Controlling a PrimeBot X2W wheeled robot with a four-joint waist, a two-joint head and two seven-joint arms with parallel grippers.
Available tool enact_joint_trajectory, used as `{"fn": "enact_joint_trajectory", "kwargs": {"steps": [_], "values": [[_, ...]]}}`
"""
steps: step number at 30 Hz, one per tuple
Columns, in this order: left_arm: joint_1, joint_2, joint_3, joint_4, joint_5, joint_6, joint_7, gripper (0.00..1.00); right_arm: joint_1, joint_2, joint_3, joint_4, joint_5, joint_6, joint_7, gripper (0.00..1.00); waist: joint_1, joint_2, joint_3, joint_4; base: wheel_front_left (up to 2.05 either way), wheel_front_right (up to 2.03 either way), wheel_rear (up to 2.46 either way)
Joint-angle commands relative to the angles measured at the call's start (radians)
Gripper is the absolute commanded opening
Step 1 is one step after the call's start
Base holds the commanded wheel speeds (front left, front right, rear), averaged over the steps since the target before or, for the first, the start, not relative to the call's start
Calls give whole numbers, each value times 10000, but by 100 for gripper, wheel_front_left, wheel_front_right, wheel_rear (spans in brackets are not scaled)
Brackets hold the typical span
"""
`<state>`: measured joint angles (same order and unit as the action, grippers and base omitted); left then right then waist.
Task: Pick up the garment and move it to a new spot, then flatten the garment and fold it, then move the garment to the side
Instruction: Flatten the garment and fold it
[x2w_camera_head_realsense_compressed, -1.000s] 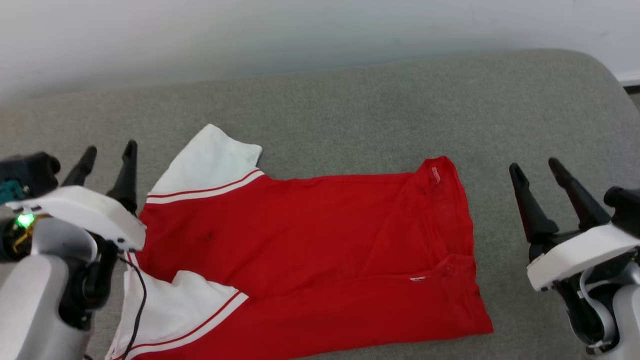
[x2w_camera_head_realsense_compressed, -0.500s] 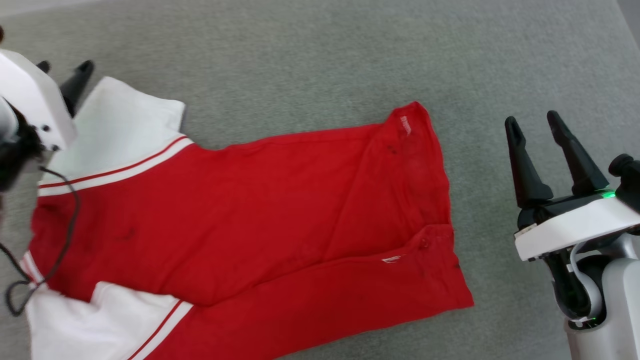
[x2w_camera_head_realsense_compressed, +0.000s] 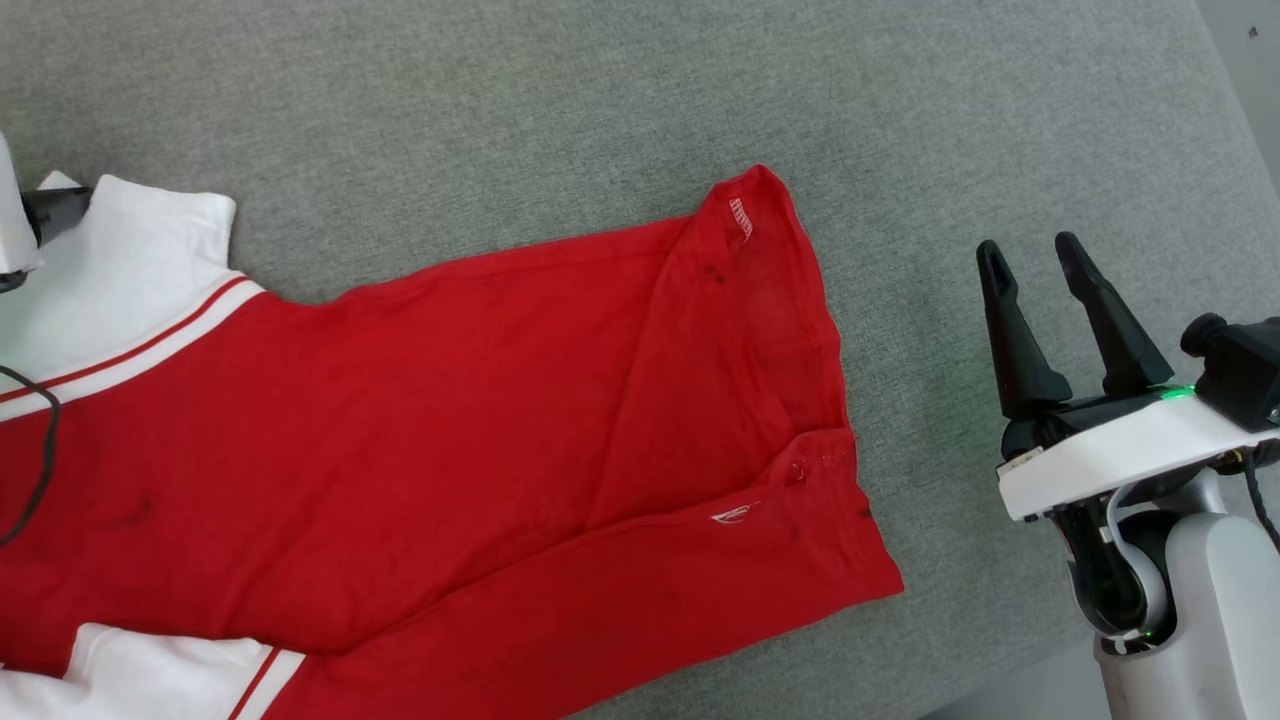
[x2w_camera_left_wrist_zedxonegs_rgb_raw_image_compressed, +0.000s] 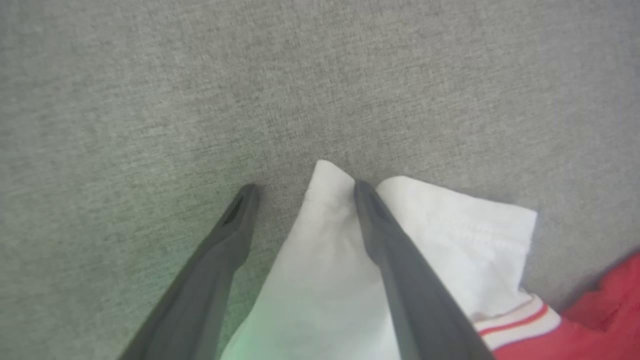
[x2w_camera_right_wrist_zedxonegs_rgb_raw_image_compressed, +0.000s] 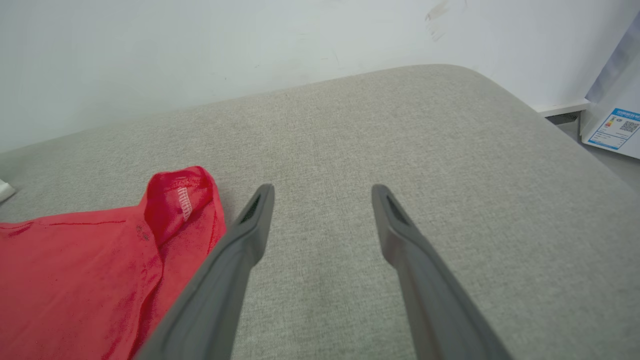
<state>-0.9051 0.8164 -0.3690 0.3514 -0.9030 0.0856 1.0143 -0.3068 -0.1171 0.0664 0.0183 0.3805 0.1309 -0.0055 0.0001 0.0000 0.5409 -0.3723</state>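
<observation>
Grey upholstered surface (x2w_camera_head_realsense_compressed: 600, 120) against white wall (x2w_camera_right_wrist_zedxonegs_rgb_raw_image_compressed: 150, 50). Red T-shirt (x2w_camera_head_realsense_compressed: 450, 420) with white, stripe-trimmed sleeves spread out on it, sleeves toward left, hem toward right, far hem corner curled over. Left end effector (x2w_camera_left_wrist_zedxonegs_rgb_raw_image_compressed: 305, 188) spread wide at far white sleeve (x2w_camera_left_wrist_zedxonegs_rgb_raw_image_compressed: 450, 225): sleeve corner between the fingers, one finger lying on the cloth, nothing clamped. Right end effector (x2w_camera_head_realsense_compressed: 1030, 246) likewise wide and empty, over bare surface just right of the hem, clear of the shirt.
</observation>
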Motion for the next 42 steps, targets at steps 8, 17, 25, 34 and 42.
{"fn": "enact_joint_trajectory", "kwargs": {"steps": [8,17,25,34,42], "values": [[939,-475,-311,101,-43,346,-78,0,-499,-189,246,364,762,-4,307,100,-1,0,-62,111,0,0,0],[73,-1048,-238,-60,275,-305,-1690,0,-1630,-1398,537,1429,1949,-4,2237,100,-1,0,-513,1165,0,0,0],[-668,-1958,-694,-390,697,-1033,-2801,0,-2836,-2363,969,1971,2921,-4,4670,100,-1,0,-484,2499,0,0,0],[-910,-2513,-1038,-500,899,-1354,-3394,0,-3881,-2945,1531,2456,3348,-4,7967,100,-1,0,-245,3307,0,0,0],[-887,-2741,-1190,-345,849,-1520,-3673,0,-3600,-2677,1699,4092,3238,-13,10062,0,-1,0,-200,3583,0,0,0]]}}
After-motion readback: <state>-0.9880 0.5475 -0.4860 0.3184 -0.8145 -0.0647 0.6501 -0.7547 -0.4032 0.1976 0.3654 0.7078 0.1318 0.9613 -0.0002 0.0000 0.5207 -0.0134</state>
